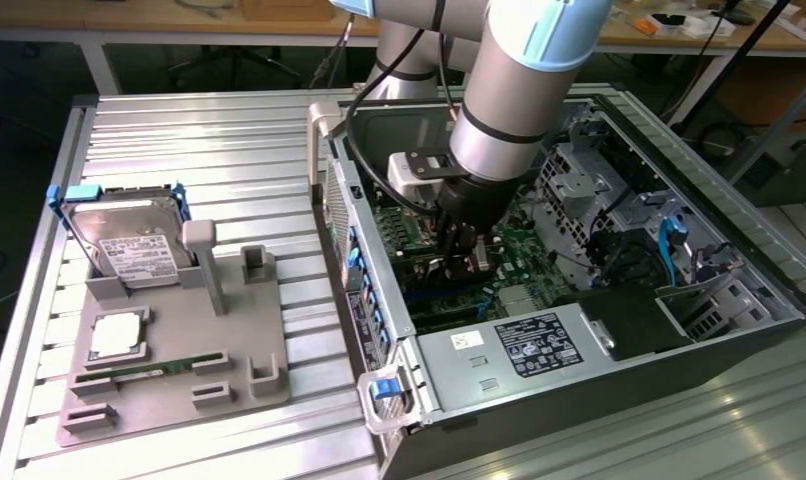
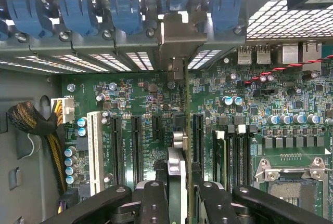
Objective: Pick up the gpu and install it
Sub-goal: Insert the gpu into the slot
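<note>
Green-edged gpu stands edge-on between the gripper fingers, clamped, over the motherboard slots.

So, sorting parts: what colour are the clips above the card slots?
Blue clips, best in the wrist view.

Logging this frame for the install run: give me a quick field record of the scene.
arm: reaches into the open computer case
end effector: shut on the gpu, above the motherboard
gpu pose: edge-on, held upright over the expansion slots, silver bracket at the case's rear slot openings
seated: cannot tell
fixture tray: on the exterior view's left, holds the hard drive in its blue frame and the memory stick
</note>
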You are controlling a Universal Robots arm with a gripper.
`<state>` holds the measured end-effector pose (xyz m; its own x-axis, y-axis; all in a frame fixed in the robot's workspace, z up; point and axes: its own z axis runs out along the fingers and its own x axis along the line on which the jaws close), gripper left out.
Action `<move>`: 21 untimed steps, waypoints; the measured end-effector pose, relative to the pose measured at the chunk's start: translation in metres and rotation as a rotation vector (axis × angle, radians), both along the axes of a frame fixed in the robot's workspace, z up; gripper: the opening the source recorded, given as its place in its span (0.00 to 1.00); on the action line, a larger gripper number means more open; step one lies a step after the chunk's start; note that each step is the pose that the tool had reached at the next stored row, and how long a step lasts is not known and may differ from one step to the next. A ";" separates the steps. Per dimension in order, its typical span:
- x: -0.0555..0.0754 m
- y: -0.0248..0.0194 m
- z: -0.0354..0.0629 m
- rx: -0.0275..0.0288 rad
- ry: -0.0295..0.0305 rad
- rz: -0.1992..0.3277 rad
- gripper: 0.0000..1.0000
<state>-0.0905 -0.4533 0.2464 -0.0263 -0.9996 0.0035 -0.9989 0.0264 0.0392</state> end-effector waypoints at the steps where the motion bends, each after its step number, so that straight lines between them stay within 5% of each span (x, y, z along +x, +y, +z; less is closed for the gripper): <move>1: 0.000 -0.0005 -0.0001 0.0002 -0.0001 0.001 0.27; 21: 0.000 -0.0031 0.0036 0.0000 -0.0001 0.001 0.27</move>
<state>-0.0905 -0.4564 0.2499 -0.0250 -0.9997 0.0035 -0.9989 0.0251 0.0391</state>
